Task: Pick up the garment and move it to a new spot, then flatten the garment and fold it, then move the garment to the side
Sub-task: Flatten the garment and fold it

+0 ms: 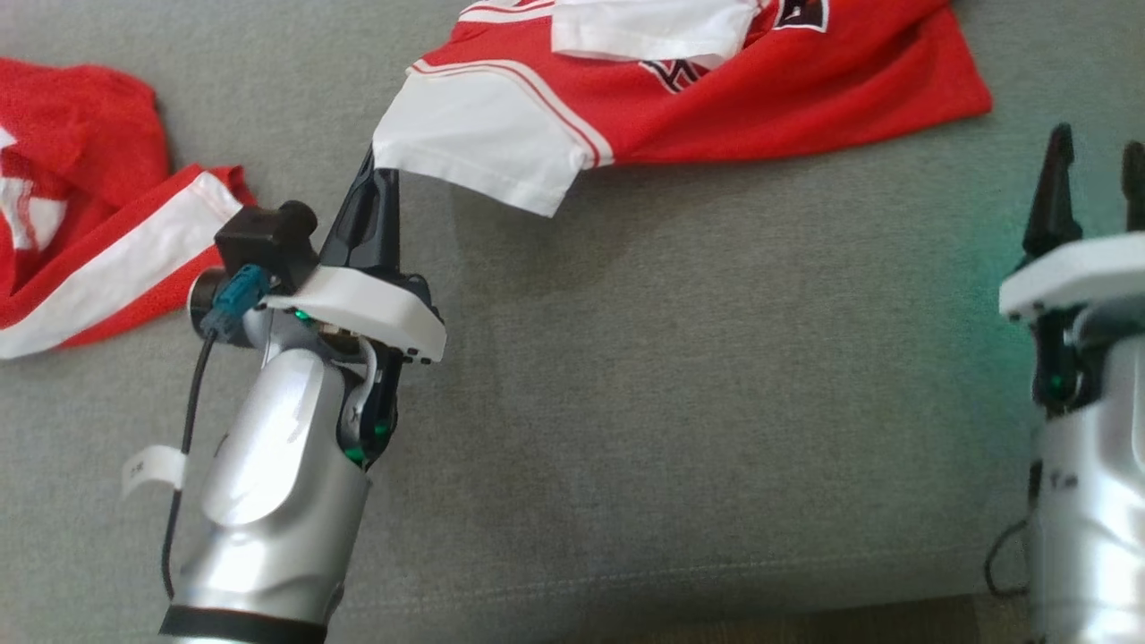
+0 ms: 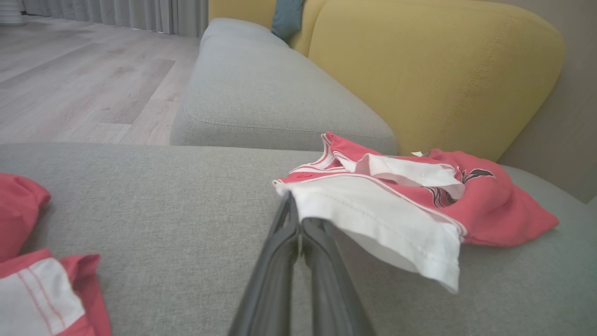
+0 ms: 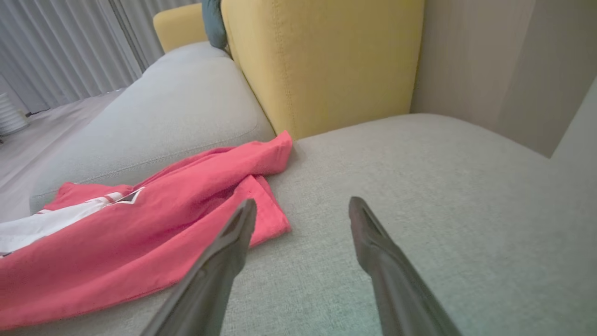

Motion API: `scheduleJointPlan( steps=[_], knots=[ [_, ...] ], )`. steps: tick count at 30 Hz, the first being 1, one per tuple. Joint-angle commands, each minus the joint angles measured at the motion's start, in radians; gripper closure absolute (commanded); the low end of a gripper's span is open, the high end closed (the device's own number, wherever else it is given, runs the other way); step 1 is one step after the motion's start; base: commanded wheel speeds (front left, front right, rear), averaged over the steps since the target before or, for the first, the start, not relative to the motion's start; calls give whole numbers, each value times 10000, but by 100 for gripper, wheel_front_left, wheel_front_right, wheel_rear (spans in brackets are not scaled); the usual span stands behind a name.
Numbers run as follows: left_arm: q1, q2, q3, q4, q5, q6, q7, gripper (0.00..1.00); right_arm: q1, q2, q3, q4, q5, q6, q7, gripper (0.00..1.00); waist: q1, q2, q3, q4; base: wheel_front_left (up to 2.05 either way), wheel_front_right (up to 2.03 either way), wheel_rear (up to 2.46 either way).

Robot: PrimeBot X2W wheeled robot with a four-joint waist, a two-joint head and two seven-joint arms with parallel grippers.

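The red-and-white garment (image 1: 787, 98) is laid crumpled far on the sofa (image 1: 716, 402). Its white sleeve (image 1: 483, 143) is pinched by the clenched, forward-tilted left end effector (image 1: 372, 168). The right end effector (image 1: 1098, 152) is held released, tilted forward, near right.

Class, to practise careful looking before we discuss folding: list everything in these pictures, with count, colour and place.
Shirt: one, red and white, far side of the seat, white part pinched.
Second shirt: one, red and white, crumpled at the seat's left.
Seat cushions: two, grey, shirts on the nearer.
Backrests: two, yellow, behind the seats.
Pillow: one, teal, between the backrests.
Floor: pale wood, beyond the sofa.
Curtains: grey, far wall.
Left fingers: two, dark, shut on the shirt.
Right fingers: two, dark, open, seat's right.
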Motion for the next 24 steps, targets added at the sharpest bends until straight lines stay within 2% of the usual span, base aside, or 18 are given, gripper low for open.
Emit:
scheduleJointPlan(
  steps=[1, 7, 11, 24],
  knots=[
    [-85, 185, 226, -440, -16, 50, -123, 100, -625, -36, 0, 153, -29, 65, 167, 0, 0, 0, 130, 135, 0, 0, 0],
    [-231, 185, -186, -716, -176, 83, -123, 100, -2037, -36, -733, 1755, -746, 65, 666, 0, 0, 0, 529, 484, 0, 0, 0],
    [-400, 184, -465, -879, -255, 109, -123, 100, -2752, -36, -1383, 2481, -1669, 65, 934, 0, 0, 0, 822, 707, 0, 0, 0],
    [-661, 184, -783, -1147, -371, 208, -124, 100, -4033, -322, -2991, 3883, -3864, 65, 1055, 0, 0, 0, 1348, 1082, 0, 0, 0]
  ],
)
